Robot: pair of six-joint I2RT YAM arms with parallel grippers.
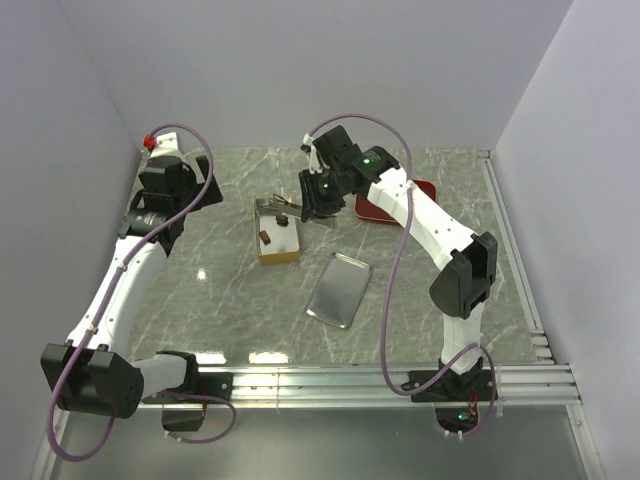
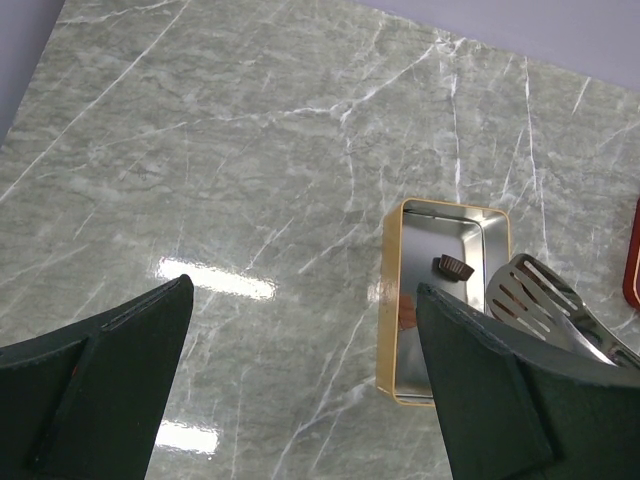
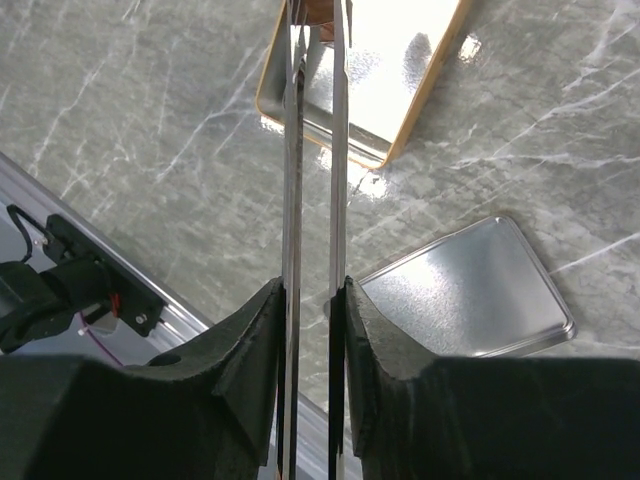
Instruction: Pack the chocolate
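Two small brown chocolates lie on the shiny floor of the open gold tin (image 1: 280,259) (image 2: 390,300) (image 3: 430,90). My right gripper (image 1: 318,198) (image 3: 312,290) is shut on a pair of metal tongs (image 1: 287,207) (image 2: 540,300) (image 3: 338,150), pressing the two arms close together. The tong tips reach over the tin, and a brown piece (image 3: 320,12) shows between them at the top edge of the right wrist view. My left gripper (image 2: 303,290) hangs wide open and empty above the table, left of the tin.
A silver lid (image 1: 338,290) (image 3: 470,290) lies flat on the marble just right of and nearer than the tin. A red tray (image 1: 385,205) (image 2: 632,270) sits behind the right arm. An aluminium rail (image 1: 400,378) runs along the near edge.
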